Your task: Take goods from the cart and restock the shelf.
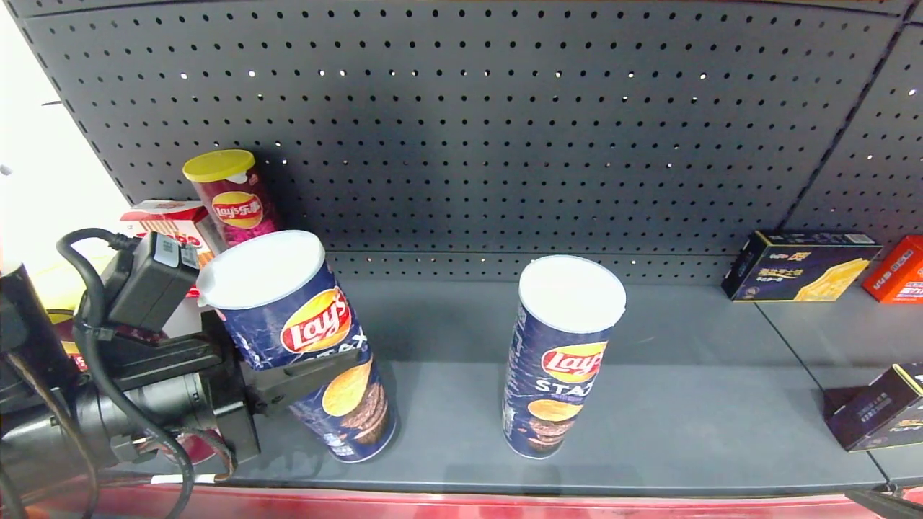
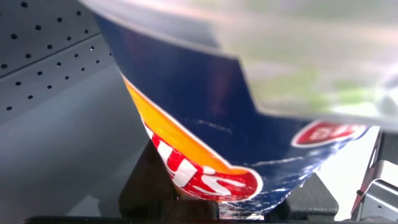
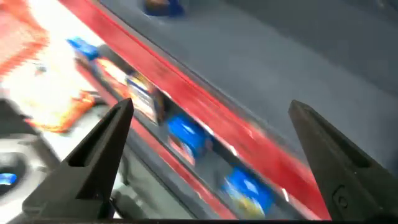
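Observation:
My left gripper (image 1: 303, 353) is shut on a dark blue chip can (image 1: 303, 339) with a white lid, one finger (image 1: 310, 371) crossing its front. The can is tilted, lid leaning left, its base low over the grey shelf (image 1: 447, 404) near the front edge. In the left wrist view the same can (image 2: 236, 124) sits between the dark pads (image 2: 149, 186). A second, matching can (image 1: 559, 360) stands upright on the shelf to the right. My right gripper (image 3: 211, 155) is open and holds nothing, seen over the shelf's red front rail (image 3: 205, 106).
A maroon can with a yellow lid (image 1: 231, 194) and a red-and-white box (image 1: 169, 223) stand at the back left. Dark boxes (image 1: 800, 263) (image 1: 876, 414) and an orange box (image 1: 898, 270) lie at the right. Bare shelf lies between and behind the blue cans.

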